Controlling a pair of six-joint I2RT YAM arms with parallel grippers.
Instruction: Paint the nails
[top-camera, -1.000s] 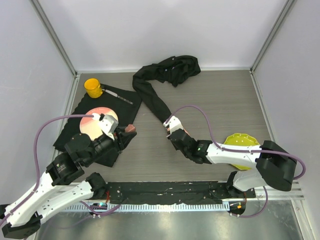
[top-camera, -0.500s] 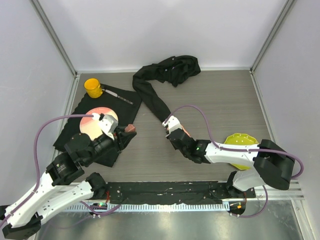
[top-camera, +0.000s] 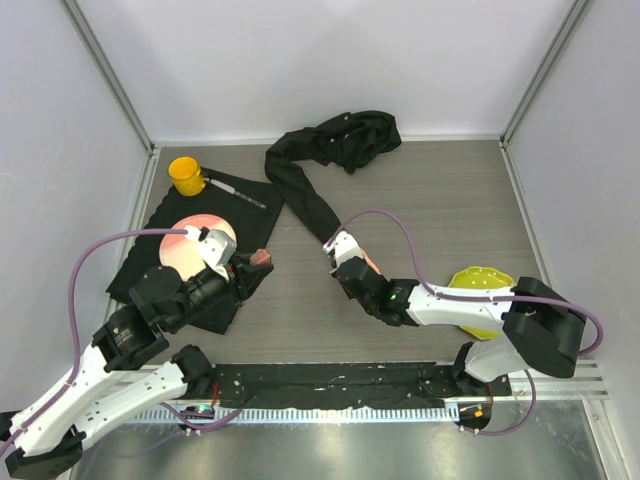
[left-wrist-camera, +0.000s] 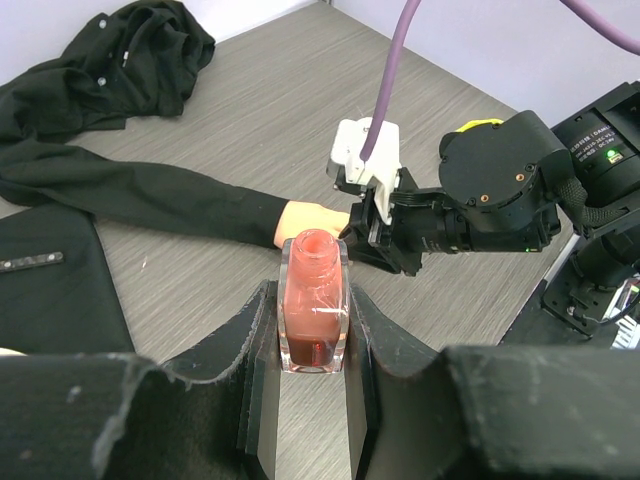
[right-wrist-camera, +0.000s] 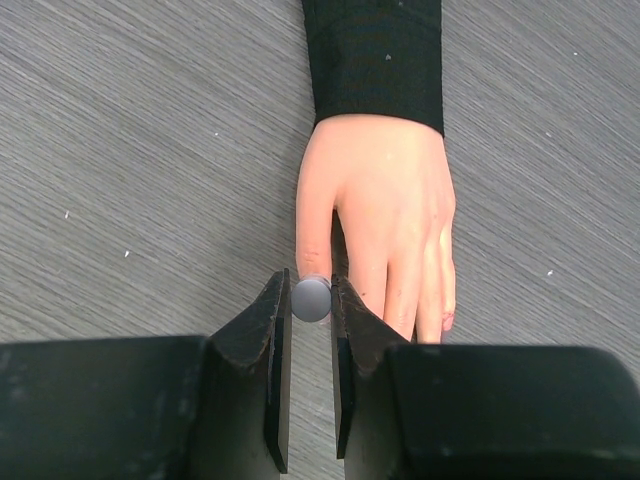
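While pinching a small round grey cap (right-wrist-camera: 311, 298) between the close-set fingers (right-wrist-camera: 270, 370) of the right gripper (right-wrist-camera: 309, 288), hovers right at the fingertips of the mannequin hand (right-wrist-camera: 375, 210), lined up over the tip of the thumb. Lying flat on the grey table (top-camera: 450, 200), that hand, fingers pointing back toward the gripper, wrist disappearing into the long black sleeve (right-wrist-camera: 375, 60). Hard to make out the nails (right-wrist-camera: 446, 318): mostly tucked behind the black fingers, just a pinkish hint at the tip of the outermost finger.

Over to the left gripper (left-wrist-camera: 315, 335) now: squeezed tight on an open polish bottle (left-wrist-camera: 314, 305), upright, reddish liquid inside, neck uncapped. Held by the right edge of the black mat (top-camera: 205, 215), apart from the mannequin hand, bare table between the two.

Further out on that mat: a pink plate (top-camera: 185, 250) partly hidden under the left wrist, a yellow cup (top-camera: 186, 174) at the far corner, a thin pen-like stick (top-camera: 238, 191) lying just beside it. Off to the right, a yellow bowl (top-camera: 483, 280) tucked against the right arm. Up at the far edge, the sleeve bunching into a dark heap of cloth (top-camera: 350, 135)
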